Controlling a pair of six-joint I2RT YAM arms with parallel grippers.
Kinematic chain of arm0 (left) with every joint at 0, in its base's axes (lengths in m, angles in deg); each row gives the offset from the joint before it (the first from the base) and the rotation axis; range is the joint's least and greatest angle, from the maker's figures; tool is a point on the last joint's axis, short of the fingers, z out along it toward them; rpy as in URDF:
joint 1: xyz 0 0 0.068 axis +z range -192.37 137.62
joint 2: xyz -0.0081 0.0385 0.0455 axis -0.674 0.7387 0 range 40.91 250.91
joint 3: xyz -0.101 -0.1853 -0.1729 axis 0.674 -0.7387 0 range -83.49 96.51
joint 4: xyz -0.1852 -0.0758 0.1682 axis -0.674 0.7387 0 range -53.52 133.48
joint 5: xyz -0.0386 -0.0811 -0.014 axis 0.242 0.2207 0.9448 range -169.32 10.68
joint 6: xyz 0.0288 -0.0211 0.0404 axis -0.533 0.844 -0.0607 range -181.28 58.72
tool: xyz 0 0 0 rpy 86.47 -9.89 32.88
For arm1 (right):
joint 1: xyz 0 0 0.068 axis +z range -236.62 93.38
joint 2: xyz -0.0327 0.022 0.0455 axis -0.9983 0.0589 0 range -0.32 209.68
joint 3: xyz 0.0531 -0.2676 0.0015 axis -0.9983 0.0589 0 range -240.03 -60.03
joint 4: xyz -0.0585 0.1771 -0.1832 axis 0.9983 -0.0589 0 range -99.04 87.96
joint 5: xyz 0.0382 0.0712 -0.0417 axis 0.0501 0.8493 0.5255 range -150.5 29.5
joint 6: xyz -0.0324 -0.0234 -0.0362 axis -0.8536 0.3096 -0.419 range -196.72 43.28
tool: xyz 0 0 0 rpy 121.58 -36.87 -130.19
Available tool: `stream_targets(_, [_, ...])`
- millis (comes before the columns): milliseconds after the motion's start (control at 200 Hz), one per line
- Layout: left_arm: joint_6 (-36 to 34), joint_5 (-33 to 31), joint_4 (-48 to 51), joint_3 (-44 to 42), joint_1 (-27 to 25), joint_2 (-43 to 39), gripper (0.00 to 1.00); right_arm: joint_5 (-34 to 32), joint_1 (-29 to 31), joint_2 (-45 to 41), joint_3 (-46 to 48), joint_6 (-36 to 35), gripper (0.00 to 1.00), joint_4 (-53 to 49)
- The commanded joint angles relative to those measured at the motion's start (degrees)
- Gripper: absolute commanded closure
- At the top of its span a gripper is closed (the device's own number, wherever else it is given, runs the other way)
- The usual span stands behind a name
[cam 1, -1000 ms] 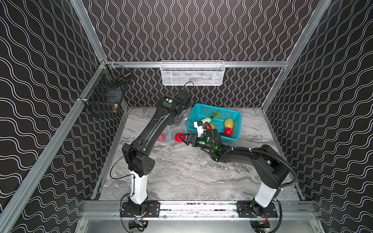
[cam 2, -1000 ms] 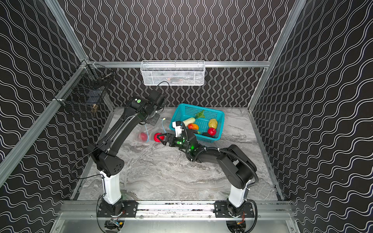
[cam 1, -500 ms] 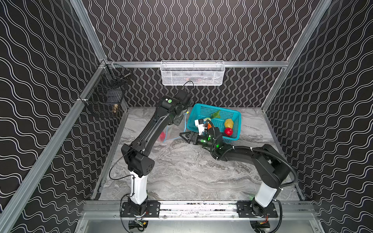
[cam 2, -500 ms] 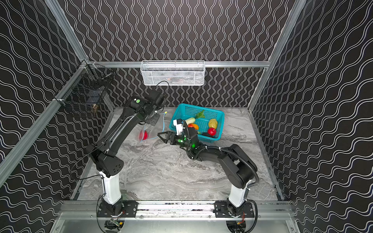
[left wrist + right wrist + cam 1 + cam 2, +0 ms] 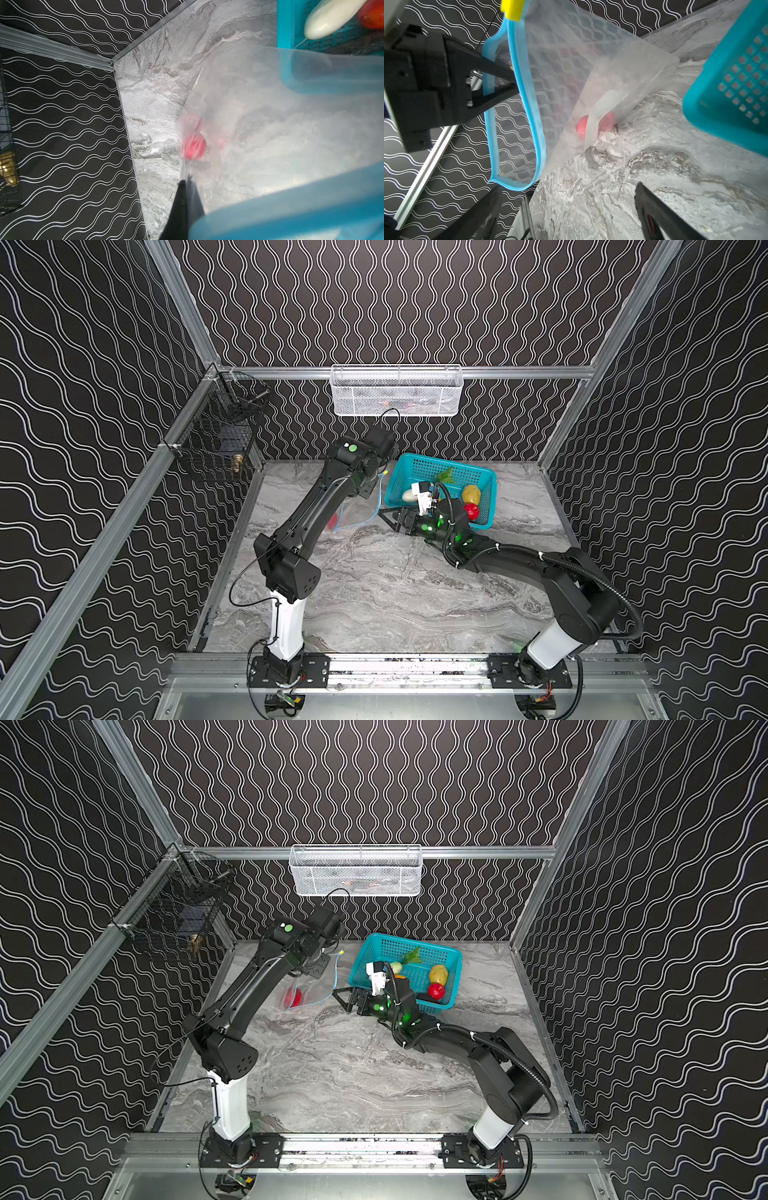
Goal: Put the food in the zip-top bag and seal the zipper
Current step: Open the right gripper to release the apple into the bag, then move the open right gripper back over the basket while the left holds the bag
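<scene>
Keeping the mouth wide matters — left gripper is clenched on the zipper, zip-top bag just beside the teal basket; right gripper, released and empty, should lift food from that basket.

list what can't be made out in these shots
- Left gripper: jaws hidden under its own wrist in both top views; the right wrist view shows it pinching the zip-top bag.
- Red food in the bag: white label covers part in the right wrist view; count unclear.
- Teal basket: the right arm hides some contents in both top views.
- White mesh basket: contents too small.
</scene>
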Motion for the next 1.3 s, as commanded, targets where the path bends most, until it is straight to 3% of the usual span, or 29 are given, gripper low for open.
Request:
stream_targets(0, [0.5,-1.0,0.3,0.2,0.2,0.1,1.00,-2.8,-0.2,-1.2,-0.6,-1.2,0.01,-4.1])
stream_targets(480, [0.5,-1.5,0.3,0.0,0.1,0.3,1.00,-9.3,-2.8,-3.6,-6.7,-5.6,0.01,-21.2])
stream_targets(806, [0.5,-2.1,0.0,-1.0,0.2,-0.4,1.00,-14.0,-6.8,-1.9,-17.8,-17.8,0.01,-38.8])
stream_targets(1046, [0.5,-2.0,-0.3,-2.0,0.2,-1.3,1.00,-16.9,-8.9,0.9,-24.2,-26.2,0.01,-44.5])
stream_targets(1296, [0.5,-1.7,-0.7,-3.4,0.2,-2.3,1.00,-17.1,-9.3,4.4,-30.6,-41.6,0.01,-49.1])
